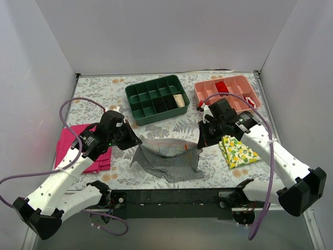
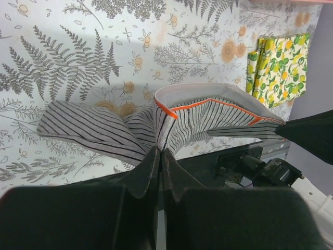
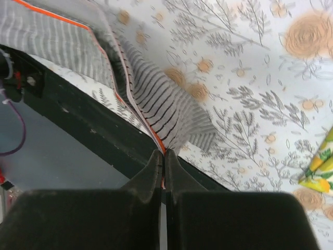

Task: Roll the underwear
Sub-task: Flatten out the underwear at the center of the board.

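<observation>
The grey-and-white striped underwear (image 1: pixel 167 159) with an orange trim hangs stretched between my two grippers, above the table near its front edge. My left gripper (image 1: pixel 136 141) is shut on the waistband's left corner; in the left wrist view the fabric (image 2: pixel 171 122) is pinched at the fingertips (image 2: pixel 160 152). My right gripper (image 1: pixel 200 144) is shut on the waistband's right corner; in the right wrist view the striped cloth (image 3: pixel 151 99) and orange trim run into the closed tips (image 3: pixel 164 154). The legs hang down below.
A magenta cloth (image 1: pixel 66 144) lies at the left under my left arm. A folded lemon-print cloth (image 1: pixel 238 151) lies at the right. A green divided tray (image 1: pixel 156 99) and a pink divided tray (image 1: pixel 229 91) stand at the back. The black base rail (image 1: pixel 171 197) runs along the front.
</observation>
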`<control>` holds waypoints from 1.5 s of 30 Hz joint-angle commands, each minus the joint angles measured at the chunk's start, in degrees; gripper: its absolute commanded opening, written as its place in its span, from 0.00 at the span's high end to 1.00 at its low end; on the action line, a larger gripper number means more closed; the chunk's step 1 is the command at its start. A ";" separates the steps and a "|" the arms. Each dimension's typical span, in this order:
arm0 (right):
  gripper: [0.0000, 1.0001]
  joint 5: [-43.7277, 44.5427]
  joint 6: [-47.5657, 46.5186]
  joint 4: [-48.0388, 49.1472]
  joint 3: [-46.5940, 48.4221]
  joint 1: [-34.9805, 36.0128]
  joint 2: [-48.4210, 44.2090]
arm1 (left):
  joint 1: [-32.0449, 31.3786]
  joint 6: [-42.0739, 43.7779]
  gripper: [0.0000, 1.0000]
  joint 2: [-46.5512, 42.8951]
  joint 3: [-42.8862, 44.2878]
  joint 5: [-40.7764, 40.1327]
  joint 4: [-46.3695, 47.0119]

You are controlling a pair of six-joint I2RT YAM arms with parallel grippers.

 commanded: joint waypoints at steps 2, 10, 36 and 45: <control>0.99 -7.45 0.53 6.07 4.25 1.24 -8.72 | -0.28 0.23 1.00 -5.16 1.62 0.52 2.63; 0.99 -11.77 11.17 8.79 -0.41 10.56 -22.26 | -0.28 -7.42 1.00 -19.50 1.79 5.80 -6.06; 0.99 3.34 -14.39 12.83 8.11 -2.96 24.20 | 2.70 3.38 1.00 16.51 -7.69 -13.80 21.57; 0.99 5.53 -14.67 15.82 13.73 -6.22 35.90 | 11.31 8.83 0.91 22.77 -13.67 -11.69 37.76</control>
